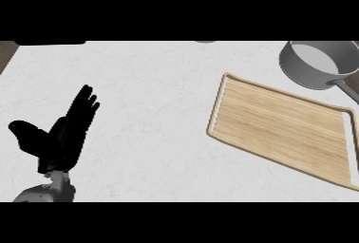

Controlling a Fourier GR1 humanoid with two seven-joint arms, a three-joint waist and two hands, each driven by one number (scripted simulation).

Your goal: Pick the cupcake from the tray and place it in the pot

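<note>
So, the cupcake: I can't find it anywhere. The tray (280, 128) is bare light wood with a raised rim, lying at an angle on the right side of the table (154, 95), and nothing sits on it. That means I can't say how the cupcake looks or where it is. The pot (303, 71) is just past the tray's far corner, grey, partly cut off by the edge of the view. Its inside looks pale and plain as far as I can tell, and its handle (347, 90) runs down toward the tray.

The left robot hand (63, 137) is well apart from all that, over at the left. It's open with fingers straight and pointing up, holding nothing, just resting. The right robot hand isn't in view.

What could go wrong, my guess: a reach for the tray closes on nothing because there's nothing there to grab. That handle is also easy to clip, which would shove the pot.
</note>
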